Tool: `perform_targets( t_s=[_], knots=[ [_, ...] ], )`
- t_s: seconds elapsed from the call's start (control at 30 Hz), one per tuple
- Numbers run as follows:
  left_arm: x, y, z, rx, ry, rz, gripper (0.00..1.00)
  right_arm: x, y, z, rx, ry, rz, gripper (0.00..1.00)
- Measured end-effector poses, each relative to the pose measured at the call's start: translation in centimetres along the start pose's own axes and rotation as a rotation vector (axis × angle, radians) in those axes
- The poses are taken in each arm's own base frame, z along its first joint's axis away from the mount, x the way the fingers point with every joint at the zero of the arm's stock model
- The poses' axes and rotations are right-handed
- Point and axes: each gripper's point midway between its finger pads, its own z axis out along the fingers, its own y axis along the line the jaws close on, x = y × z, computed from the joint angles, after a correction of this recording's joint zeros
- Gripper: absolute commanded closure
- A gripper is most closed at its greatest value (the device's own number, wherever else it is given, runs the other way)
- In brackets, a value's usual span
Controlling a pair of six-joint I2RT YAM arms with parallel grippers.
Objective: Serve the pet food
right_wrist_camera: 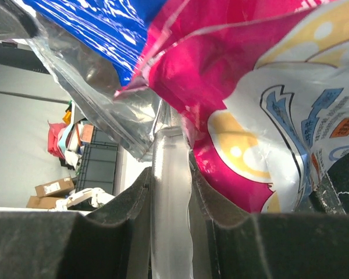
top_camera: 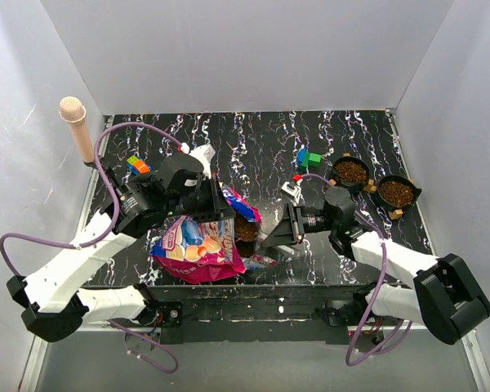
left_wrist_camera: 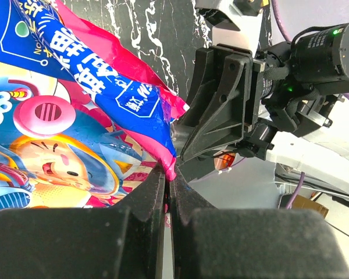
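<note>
The glossy magenta-pink pet food bag [top_camera: 198, 242] hangs tilted above the near middle of the table, held by my left arm. My left gripper [left_wrist_camera: 170, 174] is shut on the bag's pink edge [left_wrist_camera: 163, 152], and its blue panel [left_wrist_camera: 75, 64] fills the left of that view. My right gripper [right_wrist_camera: 171, 177] is shut on the clear handle of a scoop, with the bag's pink side [right_wrist_camera: 250, 87] to its right. The bag's mouth shows brown kibble. In the top view the left gripper [top_camera: 220, 208] and right gripper [top_camera: 274, 233] flank that mouth.
Two black bowls [top_camera: 351, 171] [top_camera: 396, 193] with kibble stand at the right. Toy blocks lie at the back left [top_camera: 137, 166] and back centre [top_camera: 308, 157]. A beige cylinder [top_camera: 75, 124] stands at the left wall. White walls enclose the marbled black table [top_camera: 261, 135].
</note>
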Motion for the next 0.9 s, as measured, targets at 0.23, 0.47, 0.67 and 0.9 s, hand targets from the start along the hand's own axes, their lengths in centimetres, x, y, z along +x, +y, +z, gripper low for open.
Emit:
perform_targets(
  t_s=[0.23, 0.47, 0.67, 0.9],
  knots=[
    [-0.1, -0.1, 0.3, 0.001, 0.000, -0.010, 1.00, 1.8, -0.8, -0.1, 0.011, 0.022, 0.069, 0.99],
    [0.0, -0.8, 1.3, 0.017, 0.023, -0.012, 1.00, 2.6, -1.3, -0.7, 0.056, -0.021, 0.147, 0.99],
    [-0.3, -0.9, 1.3, 0.017, 0.007, -0.021, 1.00, 2.2, -1.9, -0.3, 0.051, -0.024, 0.278, 0.99],
    [-0.5, -0.7, 1.4, 0.015, -0.008, -0.032, 1.00, 1.9, -0.1, -0.9, 0.053, -0.055, 0.231, 0.99]
  ],
)
